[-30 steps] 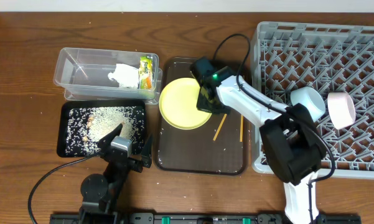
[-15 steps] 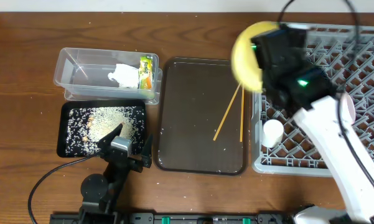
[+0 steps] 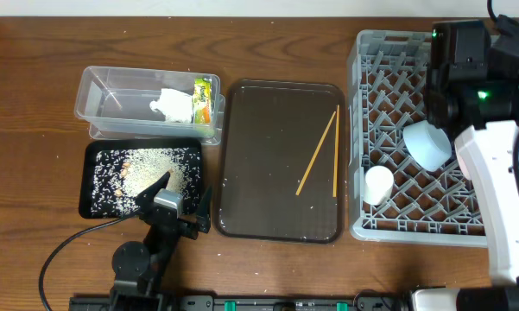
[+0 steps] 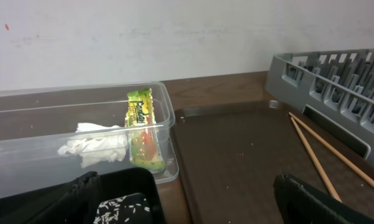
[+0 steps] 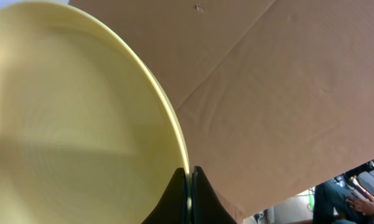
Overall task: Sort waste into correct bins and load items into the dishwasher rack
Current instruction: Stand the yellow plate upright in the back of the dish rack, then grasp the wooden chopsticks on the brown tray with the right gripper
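The right jaws were clamped on the rim of the yellow plate [image 5: 68,124], held on edge; from overhead the right arm covered it, above the far side of the dishwasher rack [image 3: 356,130] by the tabletop's right edge. In the rack lay the light blue bowl [image 3: 426,142] and, nearer its left wall, the white cup [image 3: 378,184]. Two chopsticks [image 3: 319,151] lay on the brown serving tray [image 3: 268,155] at mid-tabletop. Toward the far left corner, the clear tub [image 3: 104,91] held the tissue [image 3: 174,105] and snack wrapper [image 3: 203,99]. Just in front of it, the black tray [image 3: 93,203] carried rice scraps [image 3: 151,164]. The left jaws stood apart and empty by the black tray's near right corner.
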